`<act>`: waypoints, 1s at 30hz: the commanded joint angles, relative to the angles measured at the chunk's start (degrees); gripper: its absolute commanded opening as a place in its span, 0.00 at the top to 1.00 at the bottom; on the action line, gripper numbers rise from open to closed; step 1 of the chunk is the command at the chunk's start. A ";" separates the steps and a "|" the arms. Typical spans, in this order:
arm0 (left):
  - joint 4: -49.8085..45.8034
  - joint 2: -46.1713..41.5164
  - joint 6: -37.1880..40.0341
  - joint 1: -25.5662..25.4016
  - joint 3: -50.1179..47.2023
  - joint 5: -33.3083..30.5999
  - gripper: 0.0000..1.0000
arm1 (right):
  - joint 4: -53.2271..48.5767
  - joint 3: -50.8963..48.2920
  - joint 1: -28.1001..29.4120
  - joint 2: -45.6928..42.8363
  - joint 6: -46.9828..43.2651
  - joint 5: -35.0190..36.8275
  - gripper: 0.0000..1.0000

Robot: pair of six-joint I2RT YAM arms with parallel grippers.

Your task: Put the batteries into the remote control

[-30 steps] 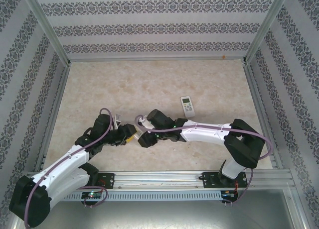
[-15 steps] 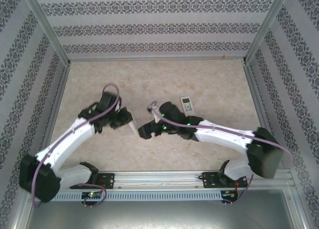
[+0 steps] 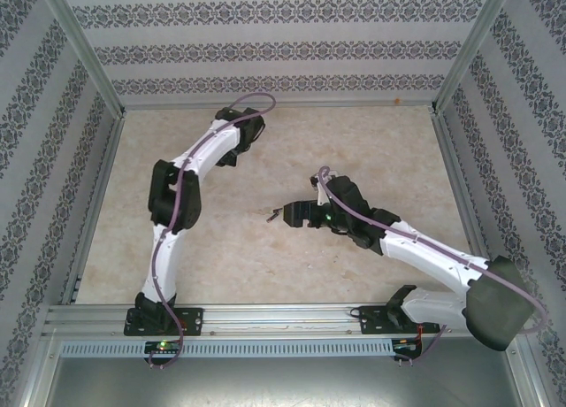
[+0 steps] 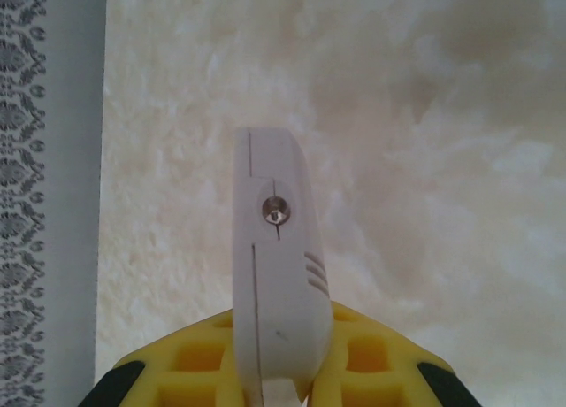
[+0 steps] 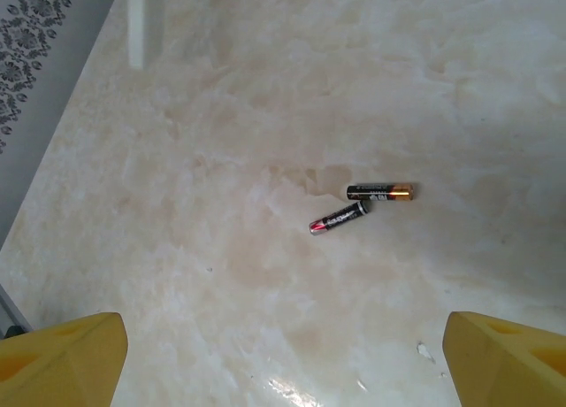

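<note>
Beige marbled table (image 3: 265, 274), patterned walls. Two batteries (image 5: 380, 192) lie nearly touching, toward 3 o'clock of frame centre, ahead of the right gripper (image 5: 283, 372), whose jaws are spread and empty. My guess: light, stiff, slick and prone to rolling, so pinch one mid-body. Labels unreadable. The left gripper (image 4: 279, 376), out at the table's 10 to 11 o'clock, is clenched on a white plastic piece (image 4: 274, 248).

The left arm (image 3: 177, 190) is being stretched far forward, elbow raised, and the left gripper (image 4: 274, 367) is being pressed shut on a white plastic piece (image 4: 276, 265). The right arm (image 3: 420, 249) is being drawn back rightward, the right gripper (image 3: 278, 215) being held wide open, yellow fingertips (image 5: 62, 358) spread.
</note>
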 commanded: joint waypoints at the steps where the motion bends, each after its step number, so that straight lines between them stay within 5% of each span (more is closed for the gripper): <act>1: -9.28 6.93 2.23 0.59 9.90 -2.75 0.92 | -1.84 -1.11 -0.70 -3.09 0.24 1.46 0.08; 8: -10.93 18.82 2.16 0.86 21.90 1.99 0.85 | -4.54 -3.06 -2.42 -8.45 0.06 2.53 0.07; 12: -7.00 20.14 2.58 0.95 21.96 7.85 0.66 | -6.17 -3.73 -3.57 -10.40 0.04 2.96 0.06; 19: -0.42 17.17 2.46 1.36 21.97 21.53 0.57 | -17.14 0.09 -6.66 -11.37 0.13 9.84 0.06; 23: 4.43 6.94 3.23 1.51 15.75 32.44 0.49 | -21.38 3.55 -10.06 -5.96 -3.76 18.63 0.03; 30: 36.35 -28.94 0.67 1.54 -23.60 54.01 0.20 | -20.32 13.51 -18.51 15.19 -15.29 18.22 0.02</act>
